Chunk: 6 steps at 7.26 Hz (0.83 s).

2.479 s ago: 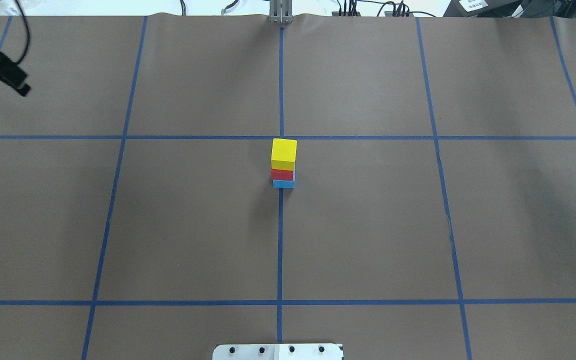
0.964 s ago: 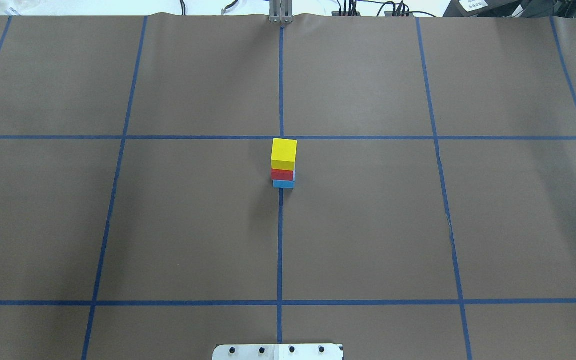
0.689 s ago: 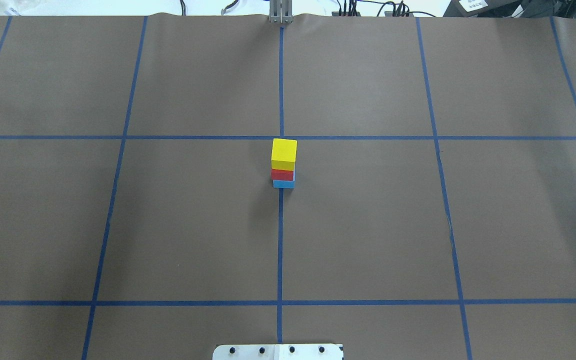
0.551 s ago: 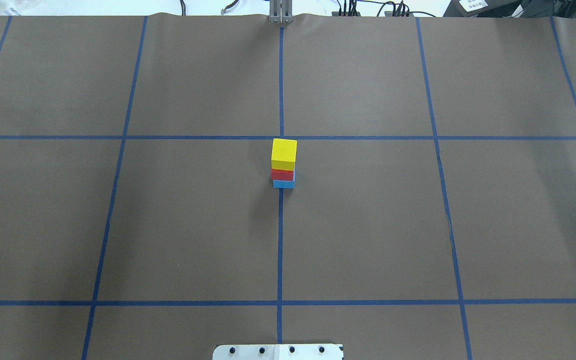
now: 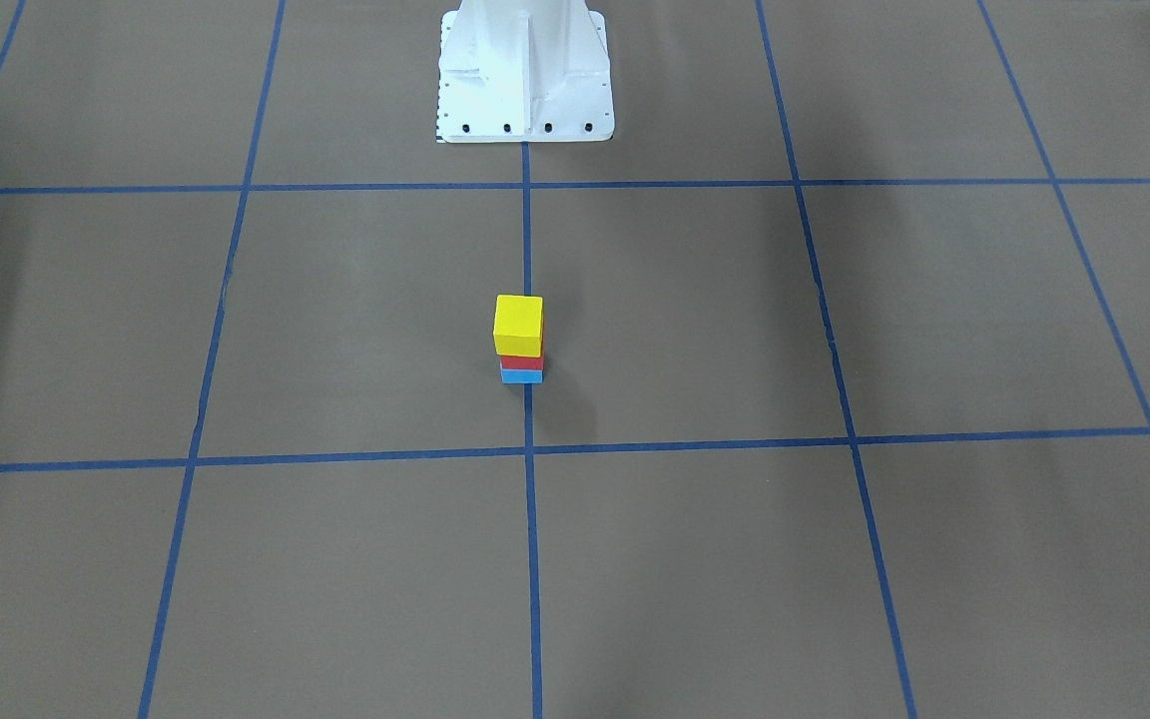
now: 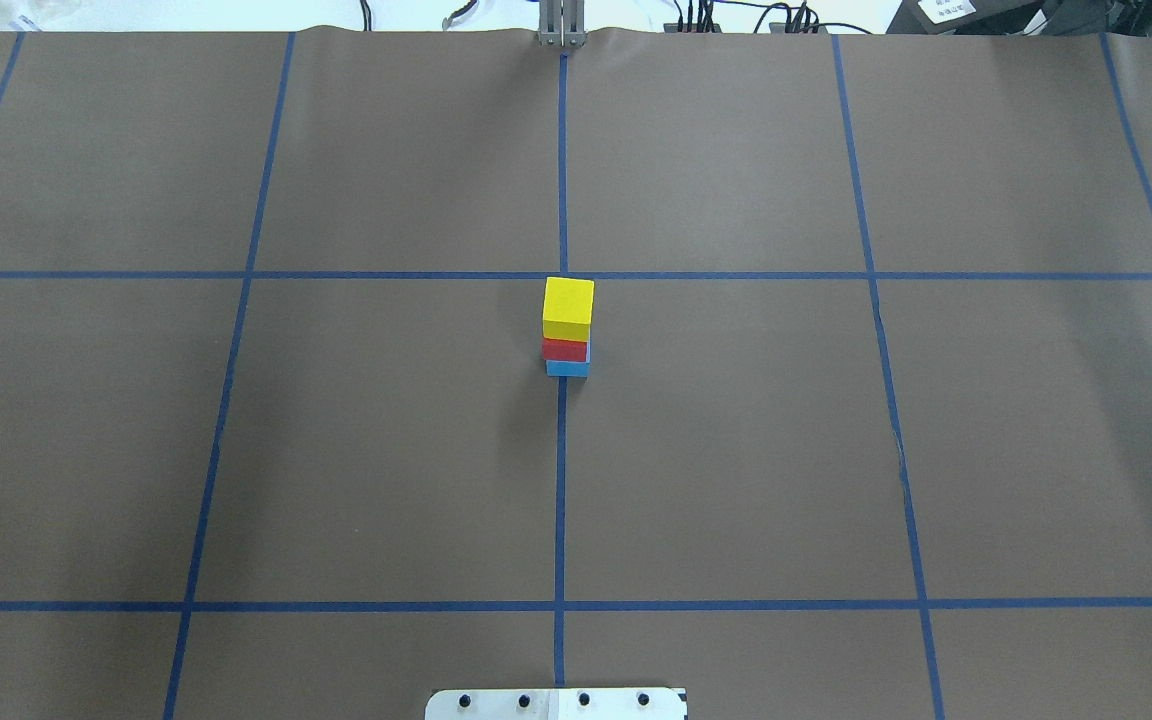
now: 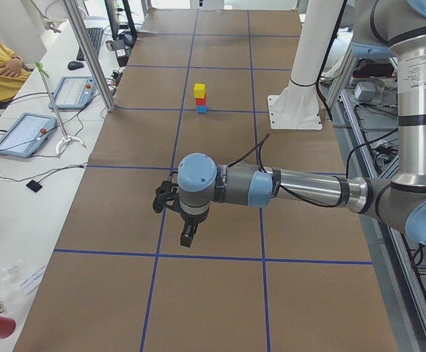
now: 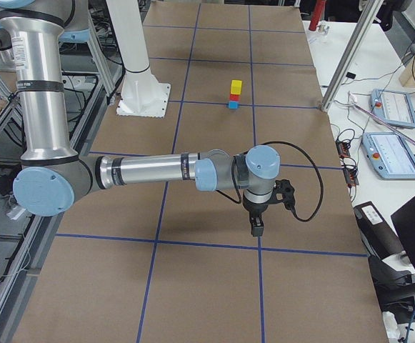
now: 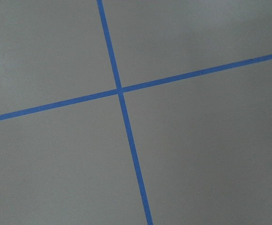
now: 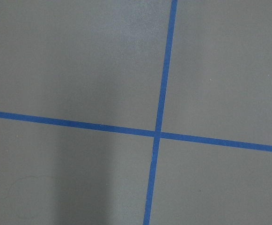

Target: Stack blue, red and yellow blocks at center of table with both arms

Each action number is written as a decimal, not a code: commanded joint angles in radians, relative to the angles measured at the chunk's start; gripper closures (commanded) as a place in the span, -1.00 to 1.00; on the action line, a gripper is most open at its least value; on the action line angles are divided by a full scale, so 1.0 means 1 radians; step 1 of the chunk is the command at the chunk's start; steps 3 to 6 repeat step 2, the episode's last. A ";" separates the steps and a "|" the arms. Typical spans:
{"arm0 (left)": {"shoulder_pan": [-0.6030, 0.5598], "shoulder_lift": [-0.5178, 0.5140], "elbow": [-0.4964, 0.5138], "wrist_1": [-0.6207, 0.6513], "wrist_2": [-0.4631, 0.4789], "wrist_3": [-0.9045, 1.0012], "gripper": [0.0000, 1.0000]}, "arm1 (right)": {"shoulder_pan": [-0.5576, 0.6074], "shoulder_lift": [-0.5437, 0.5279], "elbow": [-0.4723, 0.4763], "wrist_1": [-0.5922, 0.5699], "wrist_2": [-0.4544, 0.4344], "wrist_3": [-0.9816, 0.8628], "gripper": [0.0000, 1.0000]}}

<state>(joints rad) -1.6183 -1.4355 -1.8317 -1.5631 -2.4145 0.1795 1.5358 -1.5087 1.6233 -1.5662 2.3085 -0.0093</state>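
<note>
While the yellow cube-shaped block (image 6: 568, 305) sits on the flat red block (image 6: 564, 349), which rests on the light-blue block (image 6: 567, 368), the stack stands upright on the blue tape centre line (image 6: 560, 480) at the middle of the brown paper-covered tabletop (image 6: 386, 450). The silver-and-blue left arm (image 7: 300, 187) and right arm (image 8: 150, 170) hang over opposite ends, well apart from the stack, and holding nothing, though I cannot tell whether their jaws are parted or closed. The left arm's printed label (image 7: 424, 73) is too small to read.
</note>
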 commanded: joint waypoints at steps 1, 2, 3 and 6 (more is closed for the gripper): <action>0.000 0.003 -0.001 0.000 0.000 0.000 -0.99 | 0.000 -0.013 0.004 0.000 0.002 0.000 -1.00; 0.000 0.003 -0.001 0.000 -0.001 0.000 -0.99 | 0.000 -0.013 0.004 0.000 0.002 0.000 -1.00; 0.000 0.003 -0.001 0.000 -0.001 0.000 -0.99 | 0.000 -0.013 0.004 0.000 0.002 0.000 -1.00; 0.000 0.003 -0.001 0.000 -0.001 0.000 -0.99 | 0.000 -0.013 0.004 0.000 0.002 0.000 -1.00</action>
